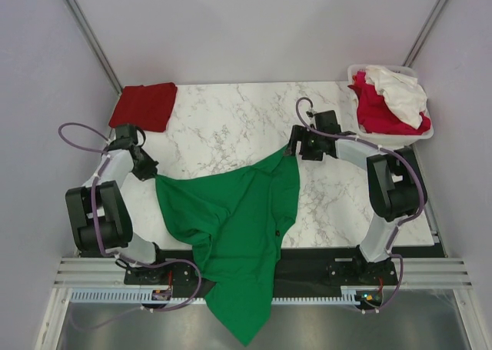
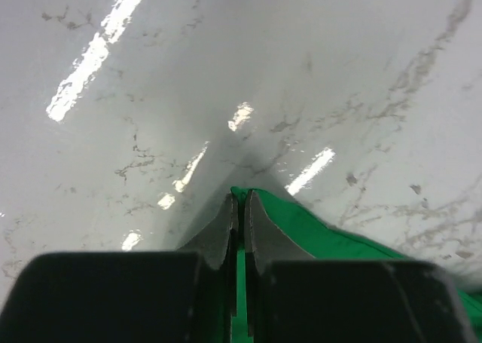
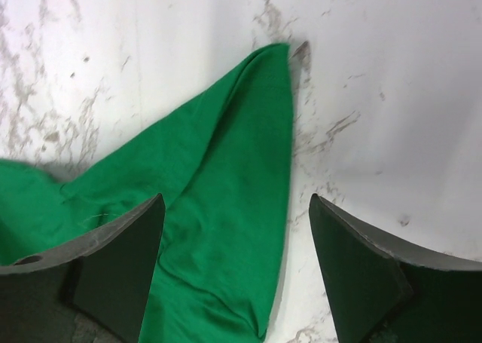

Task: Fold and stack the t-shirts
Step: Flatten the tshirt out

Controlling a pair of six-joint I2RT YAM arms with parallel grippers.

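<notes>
A bright green t-shirt (image 1: pixel 234 227) lies crumpled across the table's near middle and hangs over the front edge. My left gripper (image 1: pixel 152 173) is shut on its left corner (image 2: pixel 301 222); green cloth shows between the closed fingers (image 2: pixel 260 226). My right gripper (image 1: pixel 294 145) is open just above the shirt's far right corner (image 3: pixel 226 177), which lies flat on the marble between the spread fingers (image 3: pixel 354 260). A folded dark red t-shirt (image 1: pixel 144 105) lies at the table's far left corner. Crimson-pink (image 1: pixel 378 111) and white (image 1: pixel 398 91) shirts are piled in a basket at the far right.
The white plastic basket (image 1: pixel 427 132) stands at the far right corner of the white marble table (image 1: pixel 223 123). Grey walls enclose the table on three sides. A metal rail runs along the front by the arm bases.
</notes>
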